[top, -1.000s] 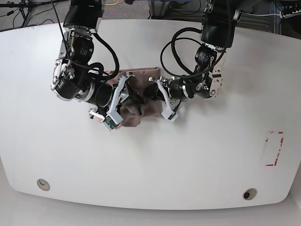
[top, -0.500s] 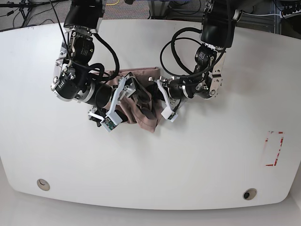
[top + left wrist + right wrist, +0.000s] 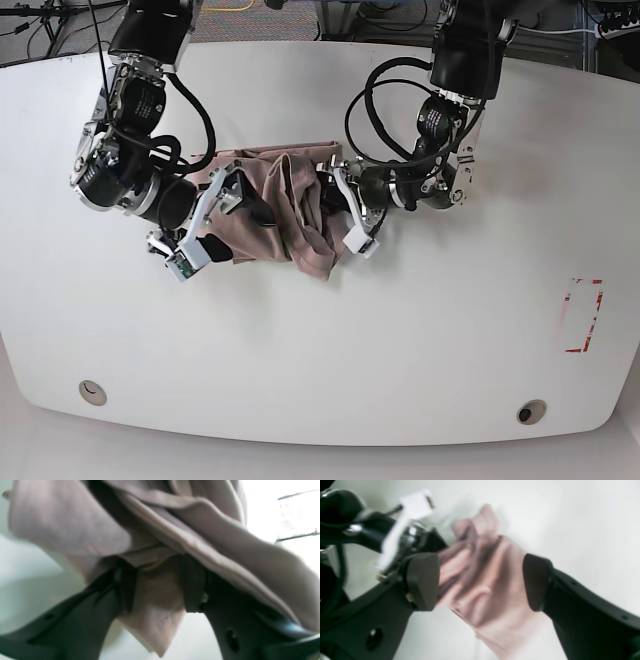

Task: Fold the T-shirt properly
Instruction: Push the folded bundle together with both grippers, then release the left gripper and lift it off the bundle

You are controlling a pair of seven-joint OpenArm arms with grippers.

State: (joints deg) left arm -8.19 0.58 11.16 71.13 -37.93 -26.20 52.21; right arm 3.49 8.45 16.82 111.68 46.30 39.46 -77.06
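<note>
The T-shirt (image 3: 285,205) is lying bunched on the table (image 3: 420,340) between both arms. The right gripper (image 3: 480,580) is standing wide apart, cloth between its fingers unpinched. The left gripper (image 3: 156,585) is parted around a fold; whether it is pinching, unclear. Risk: loose layers slipping, spoiling the fold.

The T-shirt (image 3: 285,205) lies bunched mid-table (image 3: 420,340), between the two arms' pincers.

Soft matt cloth T-shirt (image 3: 285,205) on a smooth, faintly glossy table (image 3: 420,330).
</note>
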